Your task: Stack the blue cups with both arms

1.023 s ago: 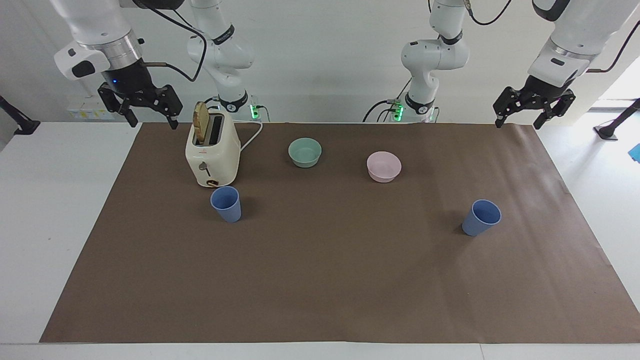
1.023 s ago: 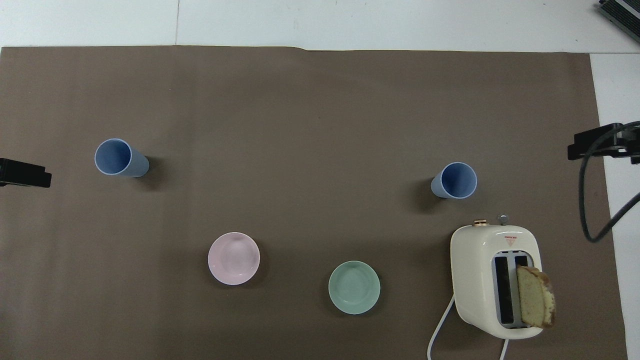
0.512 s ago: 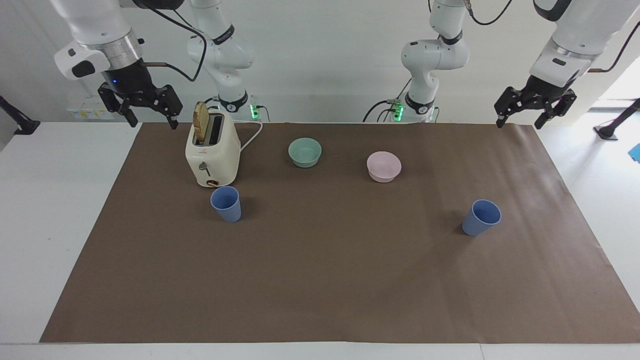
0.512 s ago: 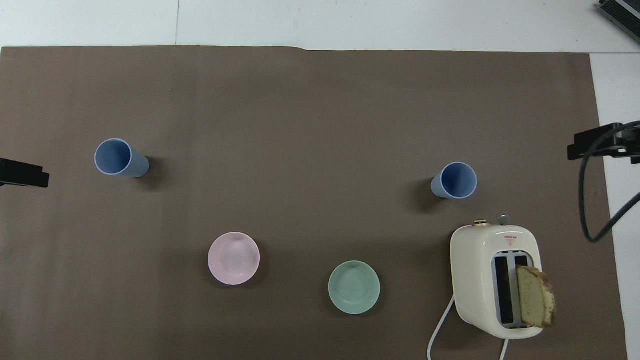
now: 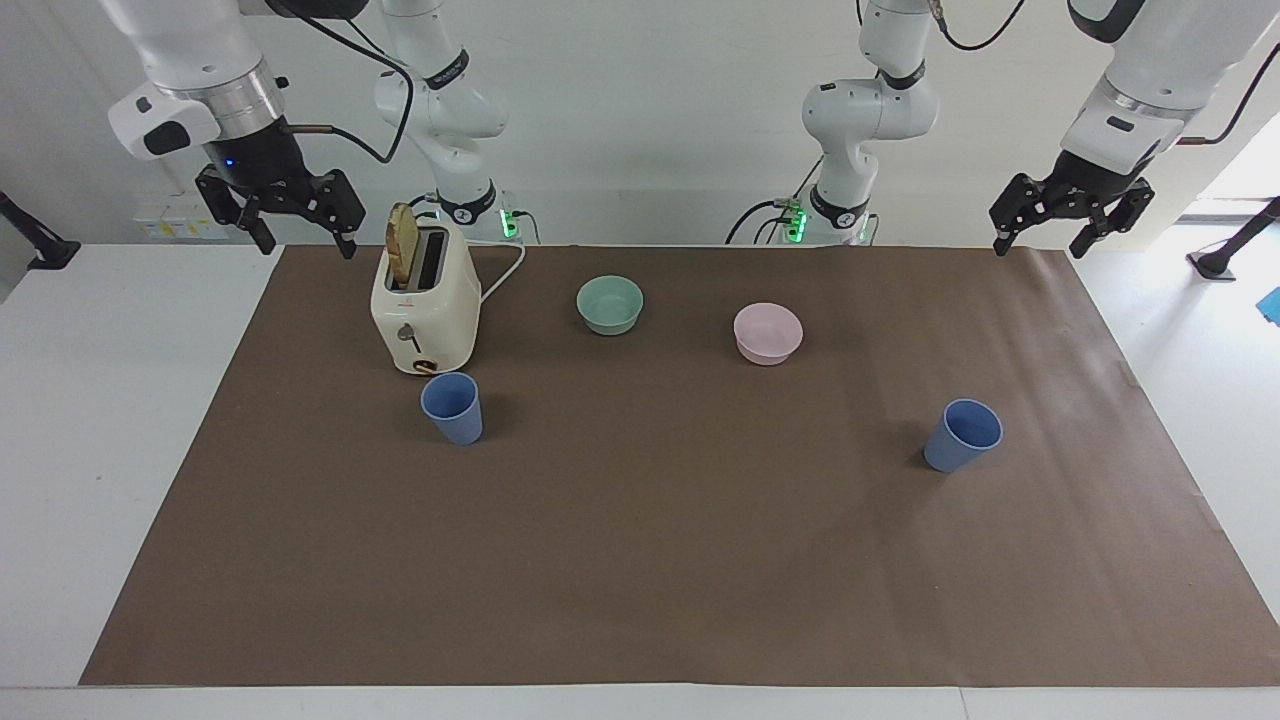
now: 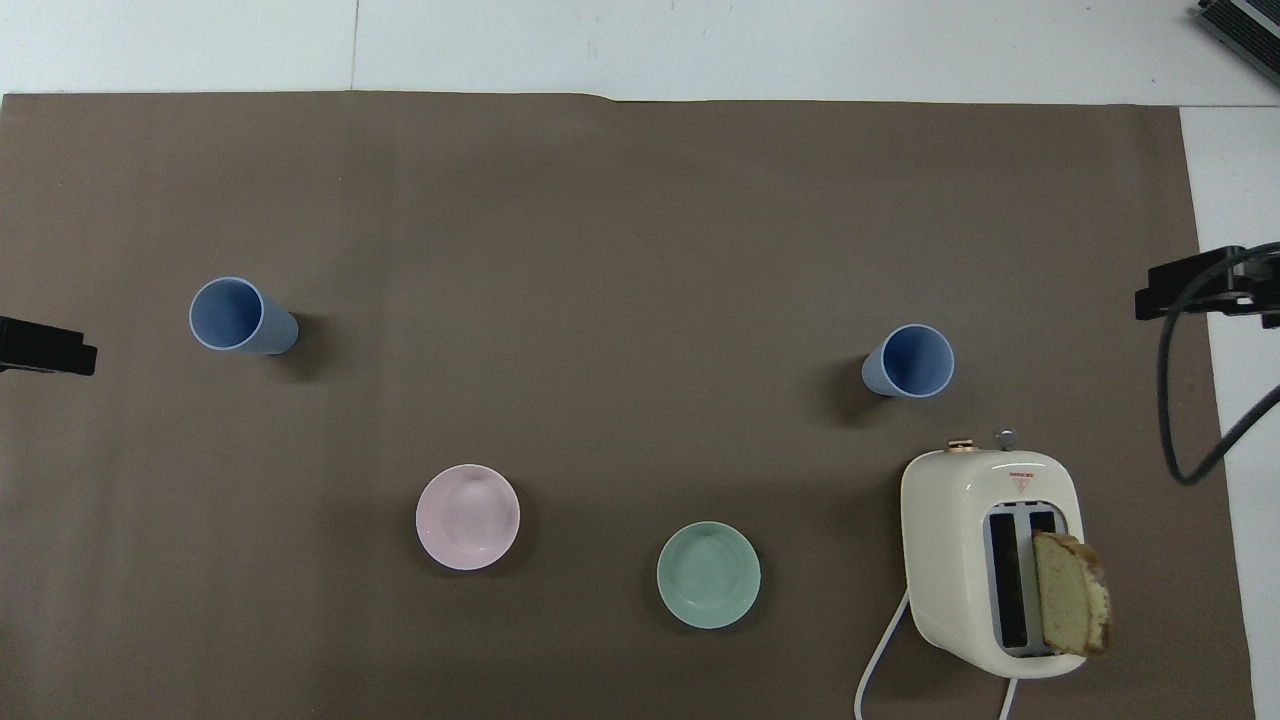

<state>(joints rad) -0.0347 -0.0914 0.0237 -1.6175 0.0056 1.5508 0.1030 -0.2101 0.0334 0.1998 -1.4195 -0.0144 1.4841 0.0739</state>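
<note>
2 white jointed arms (image 5: 445, 95) with silver wrist rings, black cables and black pincers (image 5: 295, 222).

1. Facing cam sits high across the table (image 5: 60, 400), looking back at both arms, whole brown mat (image 5: 640, 560) in frame.
2. Overhead cam looks steeply down from the robots' end, closer in.
3. Both share the mat, flipped half a turn.
</note>
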